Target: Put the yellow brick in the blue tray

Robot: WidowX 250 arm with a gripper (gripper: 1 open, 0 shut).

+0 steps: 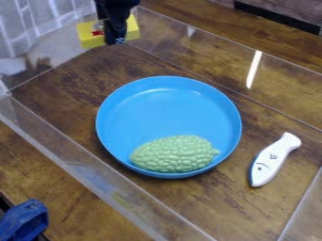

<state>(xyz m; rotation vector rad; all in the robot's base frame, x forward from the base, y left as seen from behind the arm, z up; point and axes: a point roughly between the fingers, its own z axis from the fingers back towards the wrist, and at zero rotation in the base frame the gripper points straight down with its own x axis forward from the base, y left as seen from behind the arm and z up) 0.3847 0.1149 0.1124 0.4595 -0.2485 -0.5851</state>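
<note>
Beyond the blue tray (169,115), jaws gripping yellow brick (92,34), long axis level

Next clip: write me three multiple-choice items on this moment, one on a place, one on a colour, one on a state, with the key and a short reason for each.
1. Where does the green lump lie?
A. inside the blue tray, near its front rim
B. on the wood beside the white tool
C. in the gripper

2. What colour is the tool to the right of the tray?
A. red
B. white
C. black

3. What is the state of the yellow brick?
A. lying in the tray
B. held up in the gripper, outside the tray
C. lying on the wood beside the tool

Key: 1 A, the lump sits within the rim at the near side. 2 B, it is white against the dark wood. 3 B, the brick is between the fingers at the top of the view, beyond the tray's far edge.
</note>
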